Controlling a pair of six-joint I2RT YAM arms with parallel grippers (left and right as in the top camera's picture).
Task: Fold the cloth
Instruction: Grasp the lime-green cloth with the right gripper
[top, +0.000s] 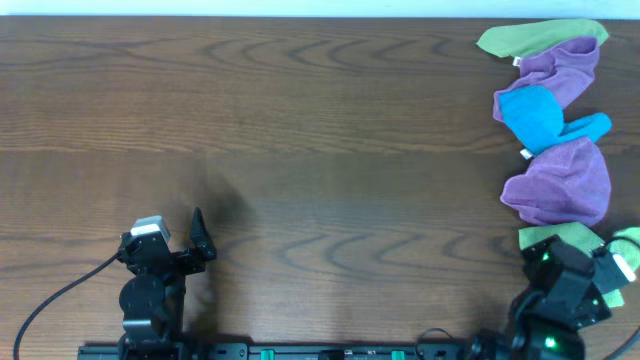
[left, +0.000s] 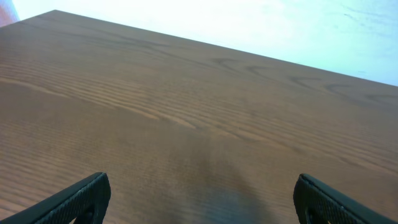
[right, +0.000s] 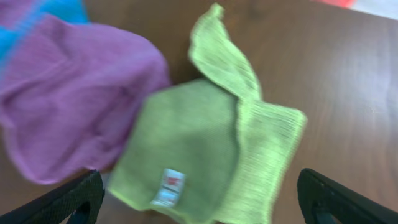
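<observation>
Overhead view of a wooden table (top: 320, 120) with two arms at the lower edge of the frame. A row of crumpled cloths lies along the right side. From the upper right corner downward these are an upper green cloth (top: 540, 38), an upper purple cloth (top: 565, 62), a blue cloth (top: 540, 115), a lower purple cloth (top: 560, 182) and, nearest the lower right corner, the green cloth (top: 558, 238). That last cloth is partly covered by the right arm (top: 560, 290). In the right wrist view, the right gripper (right: 199, 202) hangs over the green cloth with its fingers (right: 68, 199) spread wide to either side of the frame and nothing between them. The cloth lies rumpled, with a paler ribbed part at its right, a flap pointing toward the top of the frame, and a small white label (right: 168, 186) near its lower edge. The lower purple cloth meets it on the left. In the left wrist view, the left gripper (left: 199, 202) is likewise parted and empty above bare wood. It sits at the lower left of the overhead frame, well apart from every cloth.
</observation>
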